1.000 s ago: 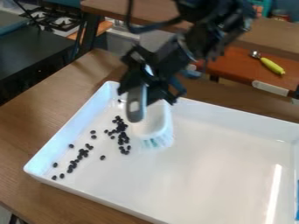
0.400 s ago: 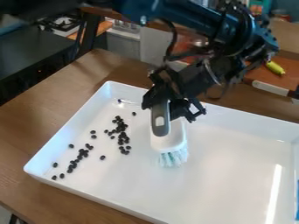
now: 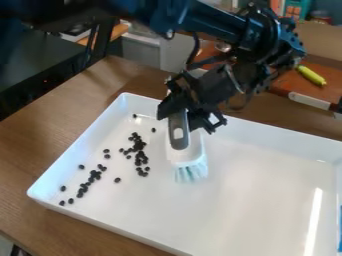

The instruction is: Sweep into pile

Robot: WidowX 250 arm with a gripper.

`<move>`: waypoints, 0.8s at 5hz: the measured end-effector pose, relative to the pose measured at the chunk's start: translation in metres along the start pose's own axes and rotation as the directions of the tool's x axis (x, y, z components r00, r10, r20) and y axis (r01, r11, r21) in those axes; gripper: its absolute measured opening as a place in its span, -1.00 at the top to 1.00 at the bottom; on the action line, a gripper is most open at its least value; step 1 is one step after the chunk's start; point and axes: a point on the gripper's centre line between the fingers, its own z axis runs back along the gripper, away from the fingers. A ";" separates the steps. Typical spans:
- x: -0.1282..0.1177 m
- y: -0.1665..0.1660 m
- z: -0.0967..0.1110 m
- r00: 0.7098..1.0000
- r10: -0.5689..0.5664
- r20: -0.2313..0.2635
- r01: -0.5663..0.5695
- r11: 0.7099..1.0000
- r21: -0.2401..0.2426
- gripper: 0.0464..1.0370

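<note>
My gripper [image 3: 187,109] is clamped on the brush [image 3: 186,153], gripping it by its grey handle [image 3: 178,131], with the white head hanging below and the pale bristles [image 3: 192,171] pointing down over the tray floor; whether they touch it I cannot tell. Just beside the brush, towards the view's left, lies the denser cluster of dark beans [image 3: 139,156], a ragged upright strip rather than a heap. Further out, nearer the tray's left wall, a second, looser cluster [image 3: 91,180] trails down towards the near corner, and strays lie around both: one bean [image 3: 135,116] near the far corner, another [image 3: 153,130] close to the brush, and one more [image 3: 117,180] between the clusters and towards the near side. I judge the job partly done at best: the beans share one end of the white tray [image 3: 267,137], but they make two groups and a scatter, not one pile. What I have left is to bring the two clusters together and fetch in the strays, and I should take care that a hard stroke does not roll beans apart. Around the tray is the brown wooden table [image 3: 63,107], and well beyond it lies a yellow-green handled utensil [image 3: 311,75]
</note>
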 end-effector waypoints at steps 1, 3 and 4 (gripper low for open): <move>0.007 0.002 -0.006 1.000 0.026 -0.017 -0.025 1.000 0.014 0.13; 0.011 0.010 -0.023 0.998 0.067 -0.017 -0.066 0.996 0.062 0.14; 0.008 0.017 -0.038 0.997 0.071 -0.037 -0.067 0.993 0.094 0.14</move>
